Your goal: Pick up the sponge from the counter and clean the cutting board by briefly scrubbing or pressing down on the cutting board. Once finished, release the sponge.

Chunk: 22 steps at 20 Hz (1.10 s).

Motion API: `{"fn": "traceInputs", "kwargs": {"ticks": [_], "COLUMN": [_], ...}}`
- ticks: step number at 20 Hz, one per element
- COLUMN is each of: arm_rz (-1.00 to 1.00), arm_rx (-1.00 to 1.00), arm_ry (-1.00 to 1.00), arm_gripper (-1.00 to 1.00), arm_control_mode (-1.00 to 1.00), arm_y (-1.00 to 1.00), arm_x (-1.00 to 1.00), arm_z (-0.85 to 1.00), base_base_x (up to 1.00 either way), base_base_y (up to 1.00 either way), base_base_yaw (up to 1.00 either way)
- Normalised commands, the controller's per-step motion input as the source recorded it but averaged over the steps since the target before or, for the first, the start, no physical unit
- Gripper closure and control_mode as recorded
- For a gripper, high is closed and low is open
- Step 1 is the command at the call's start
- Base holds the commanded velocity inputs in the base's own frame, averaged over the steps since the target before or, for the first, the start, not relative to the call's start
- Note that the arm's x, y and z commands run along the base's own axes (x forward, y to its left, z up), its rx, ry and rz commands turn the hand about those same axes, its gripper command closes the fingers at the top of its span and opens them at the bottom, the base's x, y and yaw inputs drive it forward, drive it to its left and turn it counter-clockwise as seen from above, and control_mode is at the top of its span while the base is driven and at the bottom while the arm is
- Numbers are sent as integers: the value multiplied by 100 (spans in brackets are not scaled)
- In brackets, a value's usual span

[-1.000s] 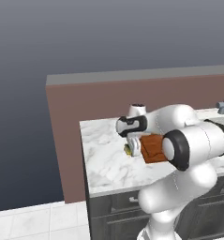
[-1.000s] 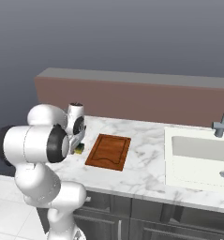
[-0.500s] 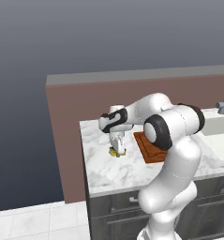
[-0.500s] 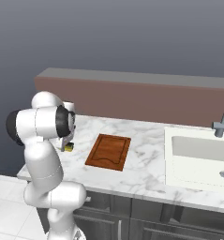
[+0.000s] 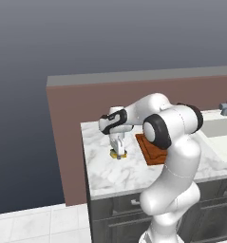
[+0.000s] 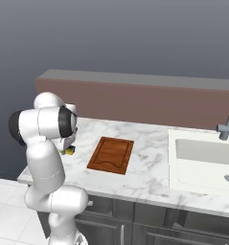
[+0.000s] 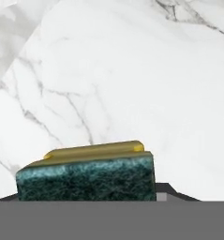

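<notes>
Reaching down to the left of the cutting board point(image 5: 152, 148), the hand point(image 5: 118, 151) stands over the sponge point(image 5: 118, 154), which sits on the counter point(image 5: 105, 166) just beside the board's left edge and apart from it. The fingers point straight down with the sponge between them, and the gap looks narrowed to about the sponge's width; that posture suits a set-down from above, so I judge the setting down to be in hand, with scrubbing done and release next. Whether the fingers actually press the sponge, or whether it is still clear of the marble, I cannot tell.

Left of the board in the left base view, the sponge's yellow body shows under the hand, and the arm's elbow covers part of the board's right side. The right base view gives the whole cutting board point(image 6: 110, 154) with its groove, bare of anything, and a sink point(image 6: 204, 158) with a faucet point(image 6: 228, 125) well to the board's right; there the sponge point(image 6: 69, 150) is a small yellow corner beside the hand point(image 6: 66, 148), mostly hidden by the arm. The hand view adds what neither base view gives: the sponge point(image 7: 87, 173) close up, dark green scrubbing face toward the camera, yellow layer behind it, grey-veined marble counter point(image 7: 132, 70) beyond.
</notes>
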Motion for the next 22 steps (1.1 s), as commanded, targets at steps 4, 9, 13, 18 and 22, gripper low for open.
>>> {"fn": "traceInputs", "kwargs": {"ticks": [4,9,13,18,22], "arm_rz": [0,0,0,0,0], "arm_rx": [0,0,0,-3,-6], "arm_ry": [-5,-7,-10,-24,-31], "arm_gripper": [-100,-100,-100,-100,-100], "arm_control_mode": [-100,-100,-100,-100,-100], "arm_y": [-3,-8,-14,-14,-5], "arm_x": [-3,-6,-2,-7,-14], "arm_z": [0,13,35,67,78], "base_base_x": [0,0,0,0,0], "base_base_y": [0,0,0,0,0], "base_base_yaw": [0,0,0,0,0]}}
